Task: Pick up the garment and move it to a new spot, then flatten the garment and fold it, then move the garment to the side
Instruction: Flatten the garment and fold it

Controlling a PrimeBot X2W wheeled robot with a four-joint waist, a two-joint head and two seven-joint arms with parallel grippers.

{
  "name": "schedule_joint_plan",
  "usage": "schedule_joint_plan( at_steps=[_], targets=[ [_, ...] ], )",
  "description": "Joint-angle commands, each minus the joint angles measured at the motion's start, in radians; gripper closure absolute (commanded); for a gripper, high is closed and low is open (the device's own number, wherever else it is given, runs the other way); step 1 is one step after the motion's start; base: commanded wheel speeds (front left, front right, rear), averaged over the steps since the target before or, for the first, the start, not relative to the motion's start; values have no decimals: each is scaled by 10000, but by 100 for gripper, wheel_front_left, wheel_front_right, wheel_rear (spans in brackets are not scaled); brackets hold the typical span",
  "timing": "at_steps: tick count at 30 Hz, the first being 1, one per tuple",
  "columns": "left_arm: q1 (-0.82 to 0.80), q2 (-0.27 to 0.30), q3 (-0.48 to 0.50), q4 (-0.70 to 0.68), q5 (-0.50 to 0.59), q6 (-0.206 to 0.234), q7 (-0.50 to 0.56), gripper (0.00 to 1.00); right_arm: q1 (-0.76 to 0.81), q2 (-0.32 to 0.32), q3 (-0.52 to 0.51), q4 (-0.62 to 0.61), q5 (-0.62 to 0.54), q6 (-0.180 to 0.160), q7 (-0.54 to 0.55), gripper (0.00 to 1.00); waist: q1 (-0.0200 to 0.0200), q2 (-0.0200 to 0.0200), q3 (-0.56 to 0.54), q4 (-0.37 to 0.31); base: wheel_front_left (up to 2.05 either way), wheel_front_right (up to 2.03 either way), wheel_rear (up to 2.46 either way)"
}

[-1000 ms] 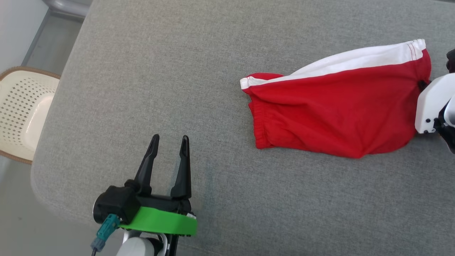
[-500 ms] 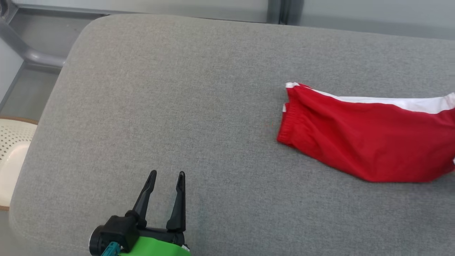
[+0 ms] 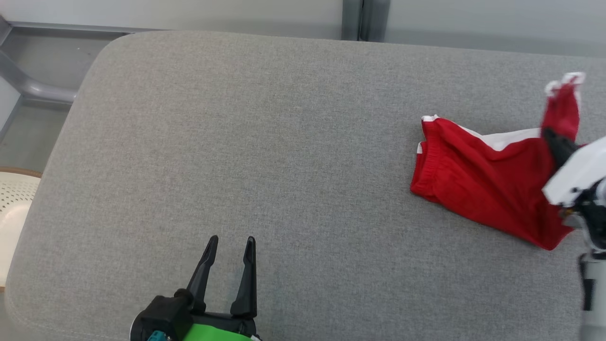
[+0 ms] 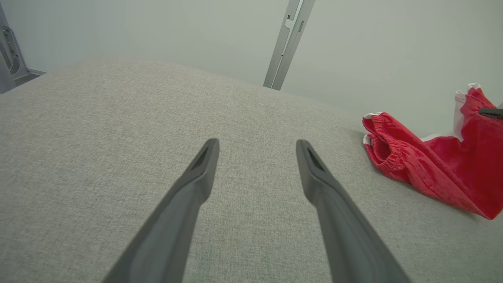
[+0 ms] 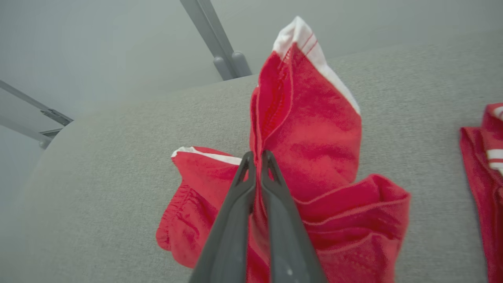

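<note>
Near left, the left gripper (image 3: 231,240) hovers over the bare grey pad (image 3: 284,142) with its jaws spread and empty, probably parked clear until the flattening needs it. On the right, the shorts (image 3: 478,184) lie on the pad with one hem corner raised, because the right gripper (image 3: 551,137) is pinched on that corner for the lift. The right wrist view makes the pinch plain: its fingers (image 5: 235,212) are clamped on a red fold. It also adds a second red cloth (image 5: 481,165) lying further right.

garment (image 3: 483,189) red, white side stripe, red stitching on white hem; surface (image 3: 284,142) just plain grey weave; my left gripper (image 3: 231,240) black, green collar (image 3: 213,335)
</note>
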Motion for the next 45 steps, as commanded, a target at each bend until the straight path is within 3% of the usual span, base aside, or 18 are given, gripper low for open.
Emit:
schedule_joint_plan(
  at_steps=[1, 6, 20, 21, 22, 26, 29, 32, 39, 45],
  targets=[
    [-109, 14, -38, -14, -19, 32, 2, 0, -99, 479, 364, -60, -116, 3, -61, 100, 0, -1, 163, 7, 0, 0, 0],
    [-428, 14, -187, 194, 136, -80, 1, 0, -389, 1226, 1576, 783, -398, 3, -754, 100, 0, -1, 347, 105, 0, 0, 0],
    [-618, 14, -225, 661, 129, -136, 1, 0, -1519, 1273, 3698, 4070, 263, 3, -2818, 100, 0, -1, 303, 245, 0, 0, 0],
    [-617, 14, -253, 680, 107, -113, 1, 0, -1581, 1273, 3807, 4159, 282, 3, -2947, 75, 0, -1, 289, 242, 0, 0, 0],
    [-615, 14, -279, 688, 91, -87, 1, 0, -1629, 1273, 4000, 4213, 274, 3, -3110, 0, 0, -1, 268, 234, 0, 0, 0],
    [-399, 14, -256, 789, -2, -56, 2, 0, -1285, 1274, 4617, 4007, 276, 3, -3725, 0, 0, -1, -23, 158, 0, 0, 0],
    [-120, 15, -53, 875, 67, -35, 2, 0, -569, 1226, 5031, 3182, 83, 3, -4417, 0, 0, -1, -460, 56, 0, 0, 0],
    [235, 17, 381, 878, 227, 6, 1, 0, 452, 613, 5254, 2219, -335, 1, -5167, 0, 0, -1, -933, -133, 0, 0, 0],
    [1022, 14, 1561, 659, 663, -179, 2, 0, 2972, -492, 4221, 981, -1321, -5, -7243, 0, 0, -1, -1846, -433, 0, 0, 0],
    [1483, 15, 2242, 399, 1013, -368, 1, 0, 4409, -757, 2962, 1719, -1790, 1, -9187, 0, 0, -1, -2431, -394, 0, 0, 0]
  ],
)
